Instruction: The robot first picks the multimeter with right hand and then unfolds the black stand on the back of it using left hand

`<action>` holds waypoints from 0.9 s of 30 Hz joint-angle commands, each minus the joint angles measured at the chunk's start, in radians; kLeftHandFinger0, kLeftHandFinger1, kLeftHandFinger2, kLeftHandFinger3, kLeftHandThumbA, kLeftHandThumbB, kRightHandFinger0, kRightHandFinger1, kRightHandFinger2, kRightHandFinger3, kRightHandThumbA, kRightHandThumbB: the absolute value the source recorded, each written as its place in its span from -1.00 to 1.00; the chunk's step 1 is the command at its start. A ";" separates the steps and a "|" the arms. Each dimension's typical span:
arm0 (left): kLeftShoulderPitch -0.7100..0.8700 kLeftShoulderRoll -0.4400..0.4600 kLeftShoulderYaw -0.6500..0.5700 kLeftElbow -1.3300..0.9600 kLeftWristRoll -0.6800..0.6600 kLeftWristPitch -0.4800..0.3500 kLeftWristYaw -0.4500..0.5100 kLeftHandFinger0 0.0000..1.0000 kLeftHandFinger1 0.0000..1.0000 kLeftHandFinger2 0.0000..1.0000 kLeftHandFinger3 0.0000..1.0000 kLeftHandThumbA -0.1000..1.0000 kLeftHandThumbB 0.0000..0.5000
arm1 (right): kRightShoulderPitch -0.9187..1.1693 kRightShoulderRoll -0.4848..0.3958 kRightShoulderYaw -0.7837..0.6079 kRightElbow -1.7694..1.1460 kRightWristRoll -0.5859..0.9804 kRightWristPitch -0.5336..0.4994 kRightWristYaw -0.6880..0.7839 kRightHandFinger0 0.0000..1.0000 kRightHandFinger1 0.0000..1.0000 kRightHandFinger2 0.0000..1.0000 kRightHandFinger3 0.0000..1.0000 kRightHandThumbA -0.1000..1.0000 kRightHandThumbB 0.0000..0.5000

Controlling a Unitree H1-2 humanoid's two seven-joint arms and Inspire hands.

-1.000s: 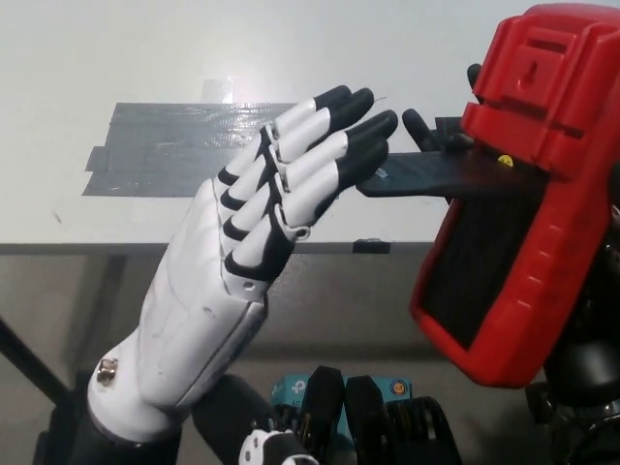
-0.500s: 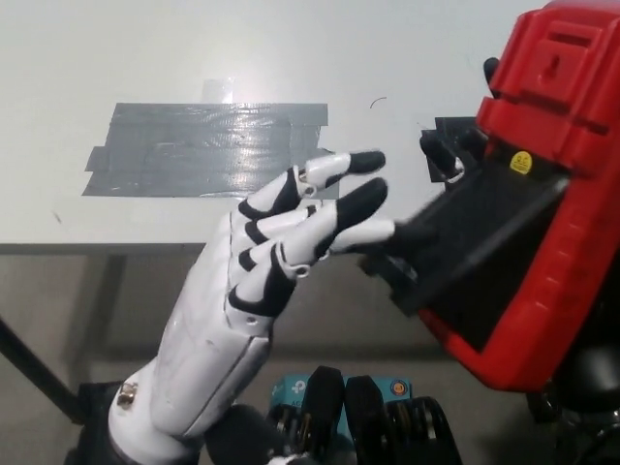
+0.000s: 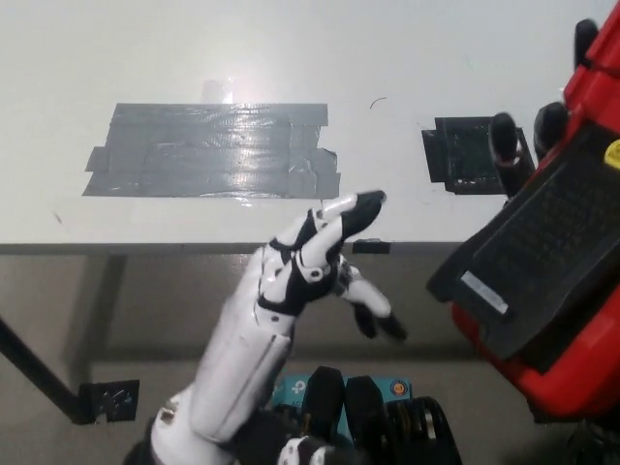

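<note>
Multimeter (image 3: 572, 320) is up in the air at picture's right, off the near edge of the table (image 3: 291, 48) and not resting on it, back side facing the camera. Red rubbery casing runs along the bottom and right. Black stand (image 3: 528, 257) sits on the back w/ its lower-left end swung out clear of the red body, so it looks at least partly unfolded; how far it's hinged out I can't tell from this angle. Small pale label near the stand's free end.

Right hand (image 3: 528, 136) is clasped on the multimeter from behind: only dark fingertips show over the top edge, rest of hand hidden by the casing.

Left hand (image 3: 310, 271) is below the table's near edge, mid-picture, well apart from the stand, holding nothing, fingers loosely spread and partly curled.

Handling, as a guess: meter is a rigid, fairly heavy block; the rubber boot should give good grip, so a wrap round the sides suits it. Stand is thin hard plastic on a hinge, light but snappable if forced sideways. Best purchase is its free end, pushed straight away from the body, not twisted.

On the table: big patch of grey tape (image 3: 208, 150) toward the left near edge, smaller black tape square (image 3: 463, 155) toward the right near edge, just beside the right fingertips in view.
</note>
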 commanded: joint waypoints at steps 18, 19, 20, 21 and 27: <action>-0.277 0.048 0.041 0.039 0.180 -0.069 0.283 1.00 1.00 1.00 1.00 1.00 0.91 | -0.026 -0.006 0.011 0.050 -0.025 -0.085 0.012 0.61 -0.90 -0.06 -0.09 -1.00 -0.27; -0.320 0.060 0.001 0.052 0.183 -0.069 0.298 1.00 1.00 1.00 1.00 1.00 1.00 | -0.026 -0.007 0.012 0.062 -0.037 -0.083 0.025 0.49 -0.88 -0.05 -0.09 -1.00 -0.33; -0.332 0.057 -0.018 0.060 0.166 -0.069 0.283 1.00 1.00 1.00 1.00 1.00 1.00 | -0.022 -0.011 0.015 0.070 -0.041 -0.078 0.028 0.34 -0.83 -0.03 -0.08 -1.00 -0.34; -0.342 0.066 -0.032 0.060 0.161 -0.069 0.261 1.00 1.00 1.00 1.00 1.00 1.00 | -0.019 -0.011 0.017 0.074 -0.039 -0.074 0.021 0.24 -0.83 -0.04 -0.09 -1.00 -0.27; -0.324 0.057 -0.082 0.092 0.311 -0.069 0.322 1.00 1.00 1.00 1.00 1.00 0.91 | -0.025 -0.036 0.028 0.114 -0.035 -0.069 0.089 -0.69 -0.58 -0.05 -0.09 -1.00 -0.38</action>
